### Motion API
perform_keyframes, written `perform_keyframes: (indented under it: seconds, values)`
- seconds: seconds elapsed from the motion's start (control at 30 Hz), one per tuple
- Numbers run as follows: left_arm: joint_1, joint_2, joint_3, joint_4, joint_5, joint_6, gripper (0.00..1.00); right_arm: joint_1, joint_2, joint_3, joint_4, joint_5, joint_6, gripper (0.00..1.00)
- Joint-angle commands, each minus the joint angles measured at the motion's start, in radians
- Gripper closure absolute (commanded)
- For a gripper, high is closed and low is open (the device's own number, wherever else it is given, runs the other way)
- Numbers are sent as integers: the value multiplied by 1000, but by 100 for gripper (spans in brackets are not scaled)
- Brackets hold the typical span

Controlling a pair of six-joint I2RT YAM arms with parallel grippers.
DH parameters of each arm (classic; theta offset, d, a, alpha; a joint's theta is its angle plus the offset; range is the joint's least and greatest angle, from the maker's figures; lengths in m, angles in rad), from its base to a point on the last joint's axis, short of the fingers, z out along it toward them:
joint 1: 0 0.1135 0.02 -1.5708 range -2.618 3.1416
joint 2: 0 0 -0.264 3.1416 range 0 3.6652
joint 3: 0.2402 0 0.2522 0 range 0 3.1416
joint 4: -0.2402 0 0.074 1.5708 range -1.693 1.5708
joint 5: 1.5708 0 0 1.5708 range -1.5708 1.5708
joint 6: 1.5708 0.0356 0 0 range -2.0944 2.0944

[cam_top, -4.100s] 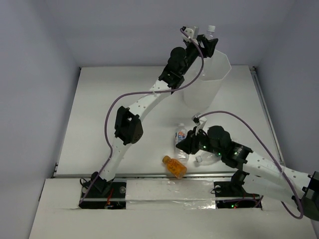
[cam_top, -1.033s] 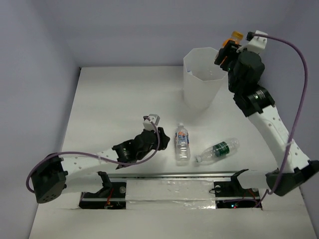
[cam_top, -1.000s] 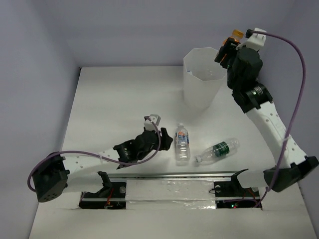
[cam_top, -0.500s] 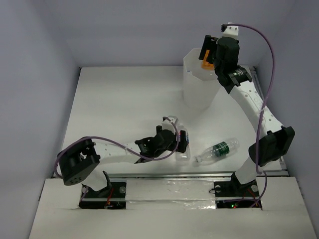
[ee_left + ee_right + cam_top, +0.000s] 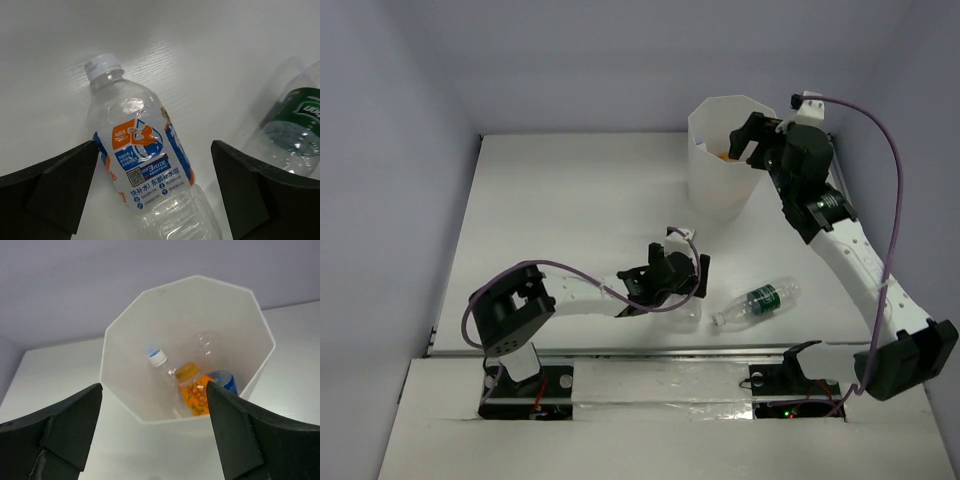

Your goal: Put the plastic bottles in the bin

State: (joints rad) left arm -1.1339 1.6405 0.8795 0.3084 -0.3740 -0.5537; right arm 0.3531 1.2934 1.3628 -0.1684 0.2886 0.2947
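While the left gripper (image 5: 155, 165) stands wide open and empty astride the blue-labelled bottle (image 5: 142, 160), lower it and close squarely across the label, clear of the green-labelled bottle (image 5: 295, 125) at right. Lying flat on the table (image 5: 225, 50), this bottle runs from lower centre to upper left, cap at upper left. Right gripper (image 5: 154, 390): wide open, empty, over the bin (image 5: 120, 380).

Stretched low, rightward with left arm (image 5: 575, 293), left fingers (image 5: 50, 190) wide apart; high and far with right arm (image 5: 845, 245), right fingers (image 5: 55, 430) apart.
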Motion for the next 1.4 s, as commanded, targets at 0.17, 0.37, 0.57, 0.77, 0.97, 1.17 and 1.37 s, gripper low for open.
perform_keyframes:
  seconds: [0.17, 0.37, 0.57, 0.77, 0.97, 1.17, 1.37]
  values:
    - [-23, 126, 111, -109, -112, 40, 11, 7, -204, -264, 147, -163, 115, 10]
    - [-23, 170, 144, -100, -135, 52, 52, 36, -325, -424, 159, -209, 158, 11]
    - [-23, 21, 127, -114, -167, 80, 61, 46, -459, -556, 159, -232, 185, 13]
    - [-12, -215, 165, -117, -204, 164, 63, 46, -696, -642, 83, -253, 204, 34]
    - [86, -340, 252, 66, -99, 291, 61, 46, -780, -761, 73, -331, 244, 83]
    - [158, -223, 545, 179, 104, 374, 61, 55, -795, -837, 112, -473, 239, 83]
    - [235, 85, 975, 146, 173, 417, 61, 55, -836, -857, 78, -493, 219, 82]
